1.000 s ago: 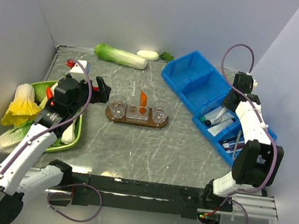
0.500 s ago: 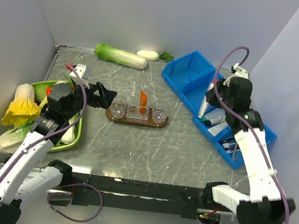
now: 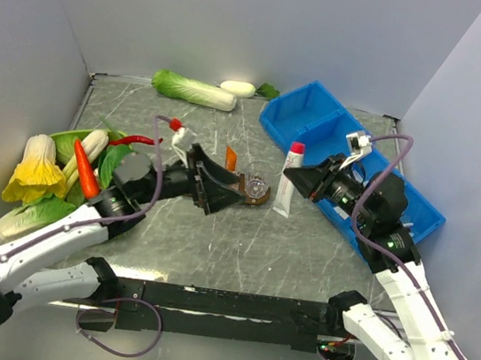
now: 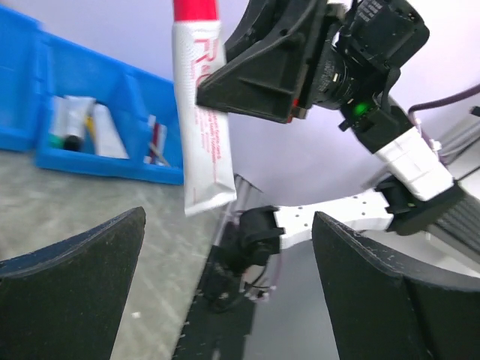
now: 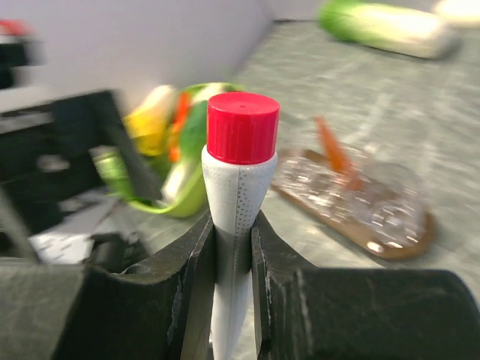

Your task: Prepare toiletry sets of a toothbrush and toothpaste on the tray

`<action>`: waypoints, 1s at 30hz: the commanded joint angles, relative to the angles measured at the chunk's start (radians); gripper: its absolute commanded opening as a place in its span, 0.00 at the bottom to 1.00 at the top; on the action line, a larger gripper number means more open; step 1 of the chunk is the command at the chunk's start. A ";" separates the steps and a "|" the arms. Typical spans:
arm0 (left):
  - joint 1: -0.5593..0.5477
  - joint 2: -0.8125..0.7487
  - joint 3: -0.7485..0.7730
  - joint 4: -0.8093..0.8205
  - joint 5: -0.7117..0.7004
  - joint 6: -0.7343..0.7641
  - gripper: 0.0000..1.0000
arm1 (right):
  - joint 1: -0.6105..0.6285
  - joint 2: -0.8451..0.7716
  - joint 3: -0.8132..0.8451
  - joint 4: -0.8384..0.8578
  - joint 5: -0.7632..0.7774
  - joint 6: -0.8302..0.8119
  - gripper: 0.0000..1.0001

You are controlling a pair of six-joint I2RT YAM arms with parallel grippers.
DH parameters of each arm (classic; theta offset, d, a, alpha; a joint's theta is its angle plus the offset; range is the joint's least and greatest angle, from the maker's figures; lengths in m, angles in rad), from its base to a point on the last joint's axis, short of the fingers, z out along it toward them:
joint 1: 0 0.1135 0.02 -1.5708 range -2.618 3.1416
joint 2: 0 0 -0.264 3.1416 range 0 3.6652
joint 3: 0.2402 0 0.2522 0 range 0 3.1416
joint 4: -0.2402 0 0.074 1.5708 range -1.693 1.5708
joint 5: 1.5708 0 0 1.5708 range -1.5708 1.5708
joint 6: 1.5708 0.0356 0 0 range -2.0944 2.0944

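The tray (image 5: 386, 250), a flat dark-brown wooden board with rounded ends, lies on the grey marbled table (image 3: 241, 243) near the middle. The left arm's head covers most of it in the top view. A small orange thing stands tilted on the tray's middle. A clear cup (image 3: 256, 185) of glossy transparent plastic sits at the tray's right end. No toothbrush can be made out.

The left gripper (image 3: 221, 188) hovers over the tray's left part. Its broad, matte-black curved fingers (image 4: 71, 300) are spread wide with nothing between them.

Just right of the tray, the right gripper (image 3: 293, 178) is clamped on the toothpaste, a white tube (image 3: 286, 186). This tube is soft and finely dotted, with a smooth round red cap (image 5: 242, 127) on top and a flat crimped end pointing down. It hangs upright, and the black fingers pinch it just under the cap.

Behind that arm stands a blue plastic bin (image 3: 307, 122) with straight walls and dividers. One compartment holds more tubes (image 4: 71, 124).

At the left edge is a green dish (image 3: 65, 139) with a curved rim, heaped with toy vegetables, among them a carrot (image 3: 86, 169). A napa cabbage (image 3: 193, 89) lies along the far edge.
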 commanded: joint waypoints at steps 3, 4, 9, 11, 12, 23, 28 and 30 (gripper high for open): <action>-0.142 0.120 0.008 0.208 -0.035 -0.101 0.97 | 0.036 -0.086 -0.029 0.265 -0.156 0.109 0.04; -0.155 0.147 0.017 0.199 -0.047 -0.090 0.97 | 0.038 -0.094 -0.031 0.277 -0.168 0.114 0.04; -0.205 0.213 0.069 0.196 -0.064 -0.083 0.97 | 0.042 -0.115 -0.055 0.341 -0.223 0.169 0.03; -0.210 0.235 0.074 0.228 -0.046 -0.098 0.98 | 0.042 -0.115 -0.061 0.367 -0.243 0.186 0.02; -0.215 0.245 0.077 0.242 -0.033 -0.113 0.99 | 0.045 -0.117 -0.069 0.374 -0.245 0.188 0.02; -0.231 0.290 0.083 0.357 0.019 -0.175 0.62 | 0.056 -0.103 -0.104 0.410 -0.270 0.197 0.01; -0.233 0.313 0.083 0.399 0.036 -0.199 0.39 | 0.059 -0.098 -0.106 0.382 -0.262 0.175 0.00; -0.233 0.313 0.083 0.383 0.031 -0.189 0.23 | 0.057 -0.098 -0.095 0.351 -0.253 0.159 0.02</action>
